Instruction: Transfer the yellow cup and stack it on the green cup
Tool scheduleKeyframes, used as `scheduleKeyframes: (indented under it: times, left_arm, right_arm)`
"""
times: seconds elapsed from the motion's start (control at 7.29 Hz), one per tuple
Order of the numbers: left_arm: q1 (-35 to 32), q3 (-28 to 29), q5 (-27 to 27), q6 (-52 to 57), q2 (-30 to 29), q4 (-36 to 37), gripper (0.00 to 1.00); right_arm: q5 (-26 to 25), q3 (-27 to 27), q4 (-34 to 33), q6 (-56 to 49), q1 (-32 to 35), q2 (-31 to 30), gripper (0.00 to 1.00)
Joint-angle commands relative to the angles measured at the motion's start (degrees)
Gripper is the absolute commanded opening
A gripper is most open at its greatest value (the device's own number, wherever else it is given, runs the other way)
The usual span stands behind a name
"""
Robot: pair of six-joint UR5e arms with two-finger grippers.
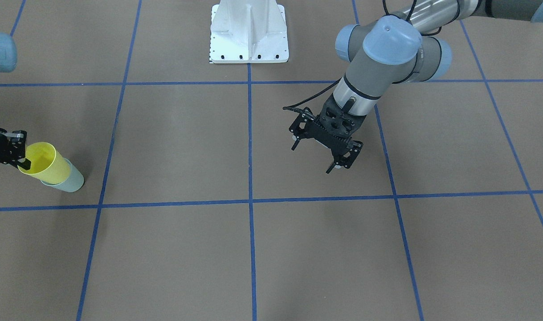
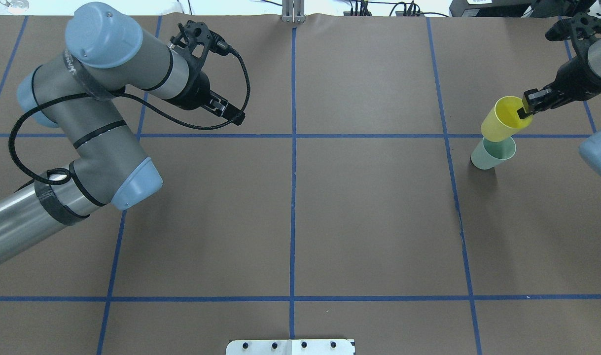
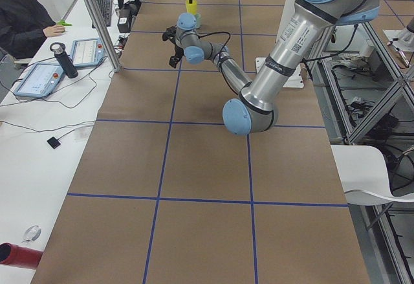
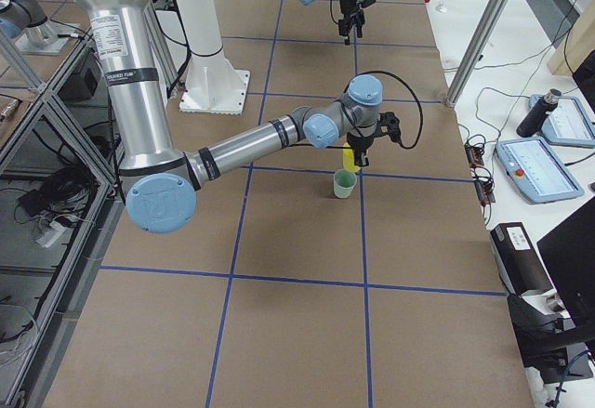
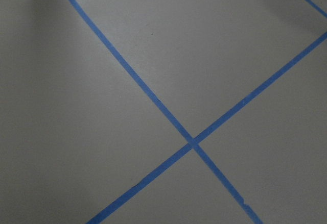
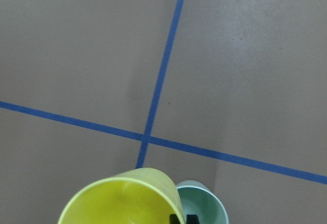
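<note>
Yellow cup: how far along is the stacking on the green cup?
Done: the yellow cup is off the table, tilted over the green cup. In hand: the right gripper pinches its rim. Left: seat it in the green cup, whose mouth shows open, and release.

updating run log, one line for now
right gripper: holds yellow cup | position: over green cup, not nested | left gripper: open

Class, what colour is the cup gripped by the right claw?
Bright yellow cup; overhead view shows it best.

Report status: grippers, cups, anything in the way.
Right gripper shut on yellow cup rim. Cup tilted just over green cup, not seated. Left gripper open, empty. No obstruction seen.
</note>
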Motion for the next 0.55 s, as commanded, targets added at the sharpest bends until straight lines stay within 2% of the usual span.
scheduleKeyframes:
  times: [0.0, 0.41]
  left_arm:
    - [-0.2, -1.6, -0.2, 0.0, 1.7, 0.0, 1.0]
    - [-0.2, -1.6, -0.2, 0.0, 1.7, 0.0, 1.0]
  right_arm:
    - [-0.1, -0.6, -1.4, -1.1, -0.7, -0.5, 0.0]
    - [-1.4, -1.6, -1.6, -1.5, -1.8, -0.7, 0.0]
